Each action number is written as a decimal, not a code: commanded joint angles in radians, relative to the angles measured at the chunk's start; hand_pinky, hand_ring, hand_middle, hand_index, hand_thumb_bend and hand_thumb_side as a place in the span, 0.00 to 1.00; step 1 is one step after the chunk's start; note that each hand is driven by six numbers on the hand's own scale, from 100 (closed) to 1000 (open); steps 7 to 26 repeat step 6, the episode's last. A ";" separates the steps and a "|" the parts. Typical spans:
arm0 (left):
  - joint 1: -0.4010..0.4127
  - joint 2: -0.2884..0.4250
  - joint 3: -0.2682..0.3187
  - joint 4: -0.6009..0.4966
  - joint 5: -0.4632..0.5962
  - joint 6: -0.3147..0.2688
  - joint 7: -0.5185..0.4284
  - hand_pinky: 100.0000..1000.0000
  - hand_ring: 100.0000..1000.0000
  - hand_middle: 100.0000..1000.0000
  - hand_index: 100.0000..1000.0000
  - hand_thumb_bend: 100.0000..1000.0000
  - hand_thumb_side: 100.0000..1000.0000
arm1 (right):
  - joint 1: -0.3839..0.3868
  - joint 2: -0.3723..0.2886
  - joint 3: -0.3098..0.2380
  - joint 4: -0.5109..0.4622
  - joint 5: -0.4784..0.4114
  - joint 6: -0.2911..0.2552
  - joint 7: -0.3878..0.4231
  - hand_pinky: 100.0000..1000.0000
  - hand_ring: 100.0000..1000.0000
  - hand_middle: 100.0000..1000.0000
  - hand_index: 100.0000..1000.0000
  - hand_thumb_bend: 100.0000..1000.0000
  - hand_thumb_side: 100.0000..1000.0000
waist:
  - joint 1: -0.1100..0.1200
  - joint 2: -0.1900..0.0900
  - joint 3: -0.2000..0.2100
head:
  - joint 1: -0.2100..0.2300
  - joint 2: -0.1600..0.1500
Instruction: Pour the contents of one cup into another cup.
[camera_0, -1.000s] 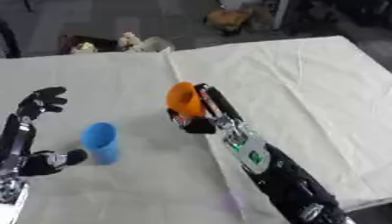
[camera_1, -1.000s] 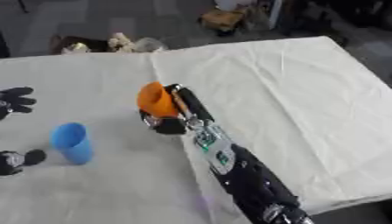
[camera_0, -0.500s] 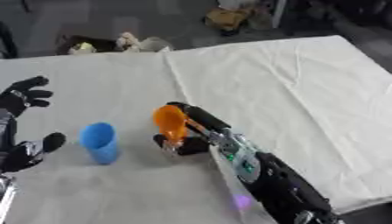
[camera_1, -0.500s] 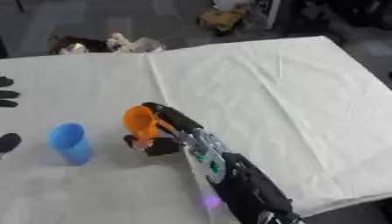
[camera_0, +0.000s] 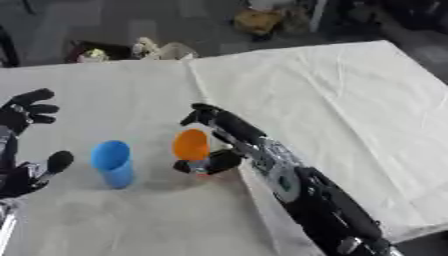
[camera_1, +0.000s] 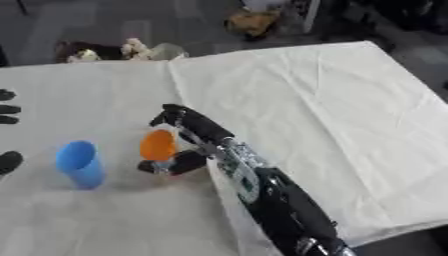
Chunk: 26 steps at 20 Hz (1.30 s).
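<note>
While the right robot hand (camera_0: 213, 131) curls fingers above and thumb below the orange plastic cup (camera_0: 190, 145), pinching it, the cup is tipped w/ its mouth facing the camera, just right of the upright blue plastic cup (camera_0: 113, 162) on the white-cloth bench (camera_0: 350, 100). Left robot hand (camera_0: 24, 114) sits spread at the left edge, holding nothing.

Right eye view: same layout, gap btw. the cups is clear. Risk, imo: orange mouth isn't over the blue rim, so further tilt could spill contents onto the cloth; moving sideways too low could knock the blue cup over.
</note>
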<state>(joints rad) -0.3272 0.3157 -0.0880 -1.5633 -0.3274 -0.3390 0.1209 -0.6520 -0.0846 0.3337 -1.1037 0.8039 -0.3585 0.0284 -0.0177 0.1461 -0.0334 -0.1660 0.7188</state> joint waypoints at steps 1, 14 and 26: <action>-0.011 0.009 0.011 -0.021 -0.005 0.002 0.002 0.63 0.69 0.75 0.86 0.90 0.77 | -0.019 -0.014 -0.007 -0.014 0.002 -0.004 0.007 1.00 1.00 0.75 0.83 0.68 0.76 | 0.004 -0.016 0.001 | -0.003 -0.007; -0.011 0.009 0.011 -0.020 -0.003 0.003 0.001 0.63 0.69 0.74 0.86 0.88 0.77 | -0.017 -0.022 -0.022 -0.022 -0.012 0.008 0.002 1.00 1.00 0.73 0.82 0.67 0.73 | 0.003 -0.017 0.002 | -0.004 -0.007; -0.011 0.009 0.011 -0.020 -0.003 0.003 0.001 0.63 0.69 0.74 0.86 0.88 0.77 | -0.017 -0.022 -0.022 -0.022 -0.012 0.008 0.002 1.00 1.00 0.73 0.82 0.67 0.73 | 0.003 -0.017 0.002 | -0.004 -0.007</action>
